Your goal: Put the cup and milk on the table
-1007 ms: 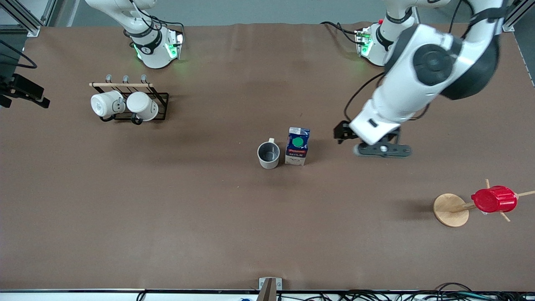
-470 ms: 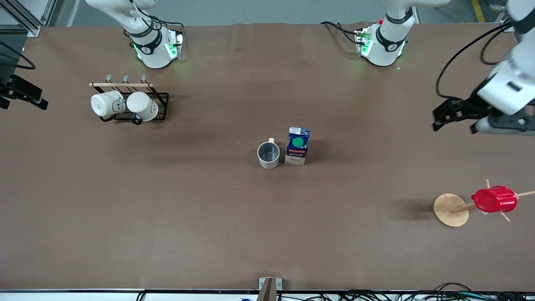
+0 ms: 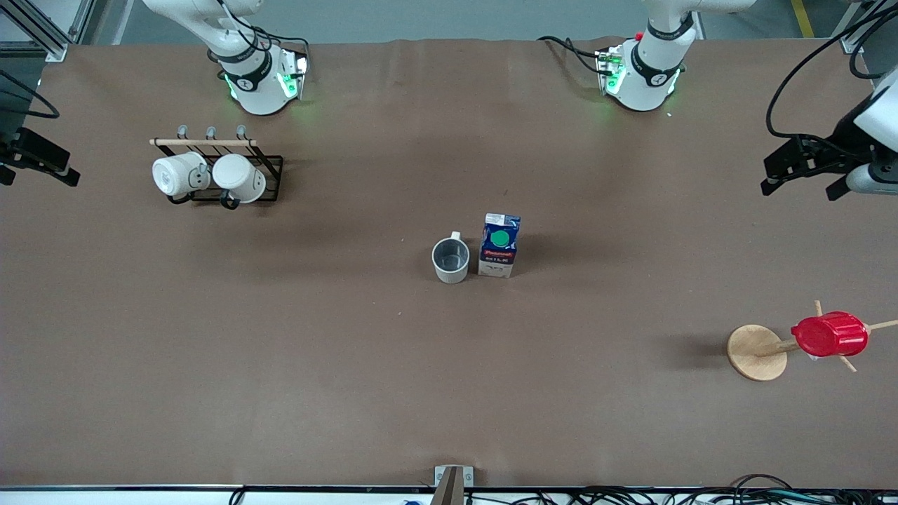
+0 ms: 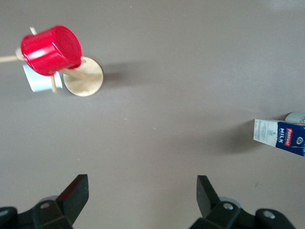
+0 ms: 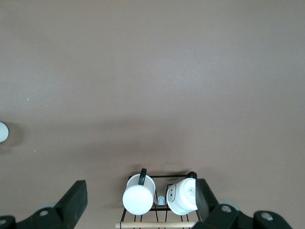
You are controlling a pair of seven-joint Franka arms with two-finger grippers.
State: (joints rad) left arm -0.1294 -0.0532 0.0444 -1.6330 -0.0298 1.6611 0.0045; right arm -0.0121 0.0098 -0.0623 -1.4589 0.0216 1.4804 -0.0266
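The cup [image 3: 450, 260], off-white with a grey inside, stands upright on the brown table [image 3: 351, 365] near its middle. The milk [image 3: 499, 245], a dark blue carton with a green cap, stands upright right beside it, toward the left arm's end. The left wrist view shows the milk [image 4: 281, 137] and a sliver of the cup [image 4: 296, 117]. My left gripper [image 3: 852, 184] is up over the left arm's end of the table, well apart from both; its own view shows it open and empty [image 4: 140, 191]. My right gripper [image 3: 42, 158] waits over the right arm's end, open and empty [image 5: 139, 202].
A black wire rack [image 3: 270, 168] with two white mugs [image 3: 210, 177] stands near the right arm's base and shows in the right wrist view [image 5: 162, 179]. A wooden mug tree [image 3: 756, 352] carrying a red ribbed cup [image 3: 829, 334] stands toward the left arm's end.
My left gripper has pulled away from beside the milk, out over the left arm's end of the table. The cup, the milk and the right arm have not moved.
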